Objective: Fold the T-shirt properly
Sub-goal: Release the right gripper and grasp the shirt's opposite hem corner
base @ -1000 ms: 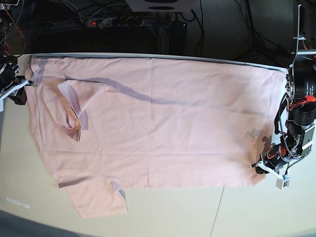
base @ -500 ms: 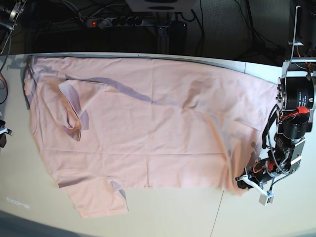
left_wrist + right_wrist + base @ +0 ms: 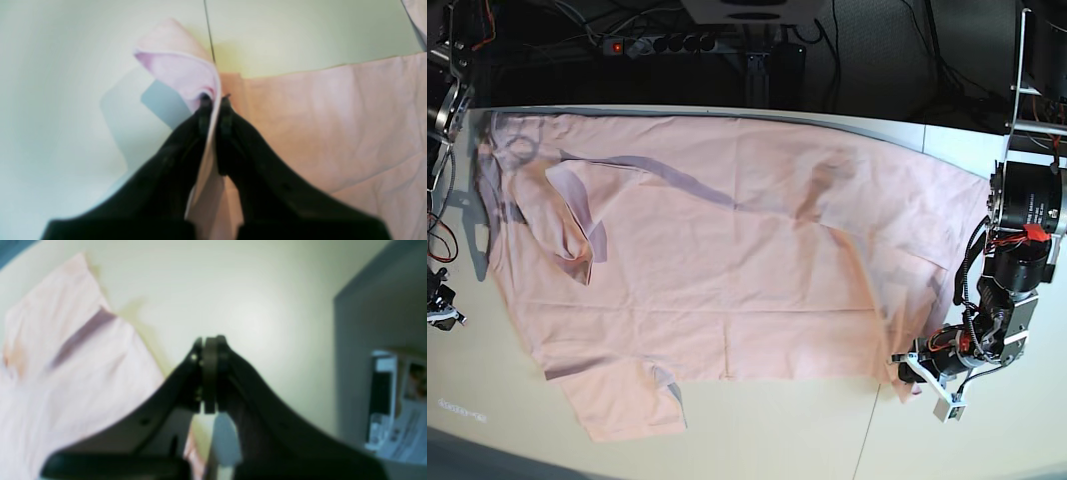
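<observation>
The pale pink T-shirt (image 3: 727, 260) lies spread across the table, plain side up. One sleeve (image 3: 572, 215) is folded over at the left and another (image 3: 627, 405) sticks out toward the near edge. At the right, my left gripper (image 3: 909, 372) is shut on the shirt's near right corner, which is raised and wrinkled. The left wrist view shows the black fingers (image 3: 203, 113) pinching a curled fabric edge (image 3: 176, 66). My right gripper (image 3: 208, 340) is shut with nothing in it, off the shirt (image 3: 66, 373), at the table's left edge (image 3: 439, 310).
The pale table (image 3: 987, 440) has a thin seam line (image 3: 867, 430) near my left gripper. Behind the back edge are a power strip with a red light (image 3: 612, 45) and cables. The left arm's column (image 3: 1027, 200) stands at the right.
My left gripper has dragged the shirt's near right corner leftward, and wrinkles have risen in the right half. The right gripper has moved from the far left corner down the left edge.
</observation>
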Tool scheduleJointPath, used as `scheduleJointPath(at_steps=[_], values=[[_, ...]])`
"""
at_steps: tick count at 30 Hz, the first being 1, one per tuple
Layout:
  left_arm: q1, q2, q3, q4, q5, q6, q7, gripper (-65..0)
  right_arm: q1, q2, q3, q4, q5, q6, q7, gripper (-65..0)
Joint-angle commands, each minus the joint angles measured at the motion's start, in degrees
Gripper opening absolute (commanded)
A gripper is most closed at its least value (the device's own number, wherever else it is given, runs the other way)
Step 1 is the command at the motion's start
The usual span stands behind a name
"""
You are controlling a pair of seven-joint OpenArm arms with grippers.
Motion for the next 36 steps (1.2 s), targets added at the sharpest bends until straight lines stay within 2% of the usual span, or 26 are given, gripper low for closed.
scheduleJointPath(at_steps=[1, 5, 8, 9, 10, 11, 12, 19, 24, 31, 36], values=[[-2.3, -0.6, 0.0, 0.8, -0.6, -1.8, -0.9, -65.0, 3.7, 0.9, 0.2, -2.2, 0.2, -2.7, 1.6, -65.0], [-2.3, -0.6, 0.0, 0.8, -0.3, -1.8, -0.9, -65.0, 9.5, -0.7, 0.2, -13.3, -3.2, -2.6, 4.3, -65.0], [-2.3, -0.5, 0.0, 0.8, -0.3, -1.8, -0.5, -65.0, 10.3, -1.6, 0.2, -15.5, -6.1, -1.9, 8.0, -65.0], [-2.3, -0.5, 0.0, 0.8, -0.3, -1.8, -0.4, -65.0, 10.3, -1.6, 0.2, -15.5, -6.2, -1.9, 8.6, -59.0], [-2.3, -0.5, 0.0, 0.8, -0.3, -1.8, -0.4, -65.0, 10.2, -1.6, 0.2, -15.5, -6.2, -1.9, 8.9, -46.5], [-2.3, -0.6, 0.0, 0.8, 0.2, -1.8, -0.4, -65.0, 10.2, -1.6, 0.2, -15.5, -6.2, -1.9, 9.3, -36.8], [-2.3, -0.6, 0.0, 0.8, 0.9, -1.8, -0.4, -65.0, 10.2, -1.6, 0.2, -15.5, -6.2, -1.9, 9.5, -31.3], [-2.3, -0.7, 0.0, 0.8, 1.9, -1.8, -0.2, -65.0, 10.0, -1.9, 0.2, -18.2, -4.0, 0.2, 9.4, -30.5], [-2.3, -0.7, 0.0, 0.8, 1.9, -1.8, 0.0, -65.0, 10.0, -3.6, 0.2, -21.8, -3.5, 0.9, 9.4, -30.5], [-2.3, -0.7, 0.0, 0.8, 1.9, -1.8, 0.5, -65.0, 10.0, -7.7, 0.2, -22.5, -3.7, 1.9, 9.7, -30.5], [-2.3, -0.7, 0.0, 0.8, 1.9, -1.8, 0.7, -65.0, 10.0, -10.8, 0.2, -22.4, -6.7, 2.9, 11.2, -30.5]])
